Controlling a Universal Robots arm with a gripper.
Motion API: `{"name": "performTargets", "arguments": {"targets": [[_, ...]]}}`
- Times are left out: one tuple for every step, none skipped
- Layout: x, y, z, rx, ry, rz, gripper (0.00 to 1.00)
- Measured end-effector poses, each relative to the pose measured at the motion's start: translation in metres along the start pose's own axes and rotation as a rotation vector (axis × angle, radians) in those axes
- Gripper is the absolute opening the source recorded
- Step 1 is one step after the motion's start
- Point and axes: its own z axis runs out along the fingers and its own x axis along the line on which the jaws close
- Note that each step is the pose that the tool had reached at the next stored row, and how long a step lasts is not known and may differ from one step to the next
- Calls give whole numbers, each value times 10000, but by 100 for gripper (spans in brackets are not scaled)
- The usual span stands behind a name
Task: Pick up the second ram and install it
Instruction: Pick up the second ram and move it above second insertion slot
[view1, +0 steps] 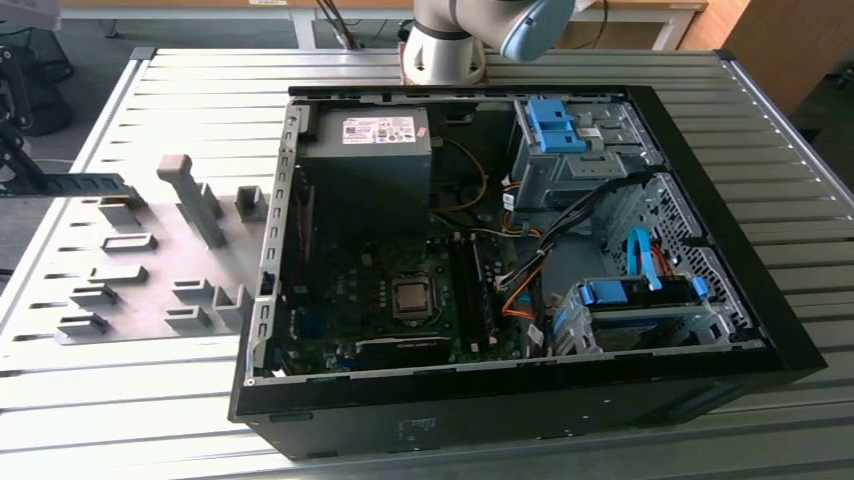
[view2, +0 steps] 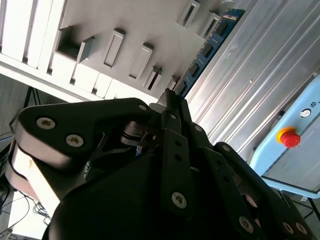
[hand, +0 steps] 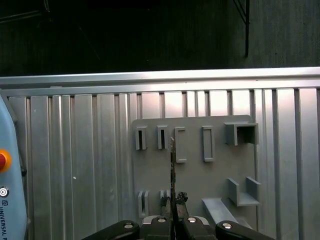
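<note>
The black pincer (hand: 172, 204) is clamped shut on one end of the second ram (hand: 172, 165), a long, thin blue circuit-board strip. It holds the strip edge-on over the gray plastic holder plate (hand: 215, 175) on the ribbed metal table (hand: 75, 150), likely so the long edge can meet a slot.

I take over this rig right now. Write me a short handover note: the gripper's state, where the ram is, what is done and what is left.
Gripper: shut on the second ram.
Ram: held edge-on over the gray holder plate, which lies on the exterior view's left of the open computer case. The ram is not inside the case.
Done: the ram is gripped.
Left: the install; the ram is not yet in the case.
</note>
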Motion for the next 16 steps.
{"name": "performTargets", "arguments": {"targets": [[0, 0, -8, -1, 0, 0, 14], [-1, 0, -16, 0, 0, 0, 14], [-1, 0, -23, 1, -1, 1, 14], [-2, 0, -32, 0, 0, 0, 14], [-2, 0, -40, 0, 0, 0, 14], [-2, 0, -48, 0, 0, 0, 14], [-3, 0, -57, 0, 0, 0, 14], [-3, 0, -65, 0, 0, 0, 14], [-4, 0, -73, 0, 0, 1, 14], [-4, 0, -81, 0, 0, 0, 14], [-5, 0, -88, 0, 0, 0, 14], [-5, 0, -95, 0, 0, 0, 14], [-6, 0, -101, 1, 0, 0, 14], [-6, 0, -107, 0, 0, 0, 14], [-6, 0, -115, 0, 1, 0, 14], [-7, 0, -123, -1, 1, 0, 14]]}}
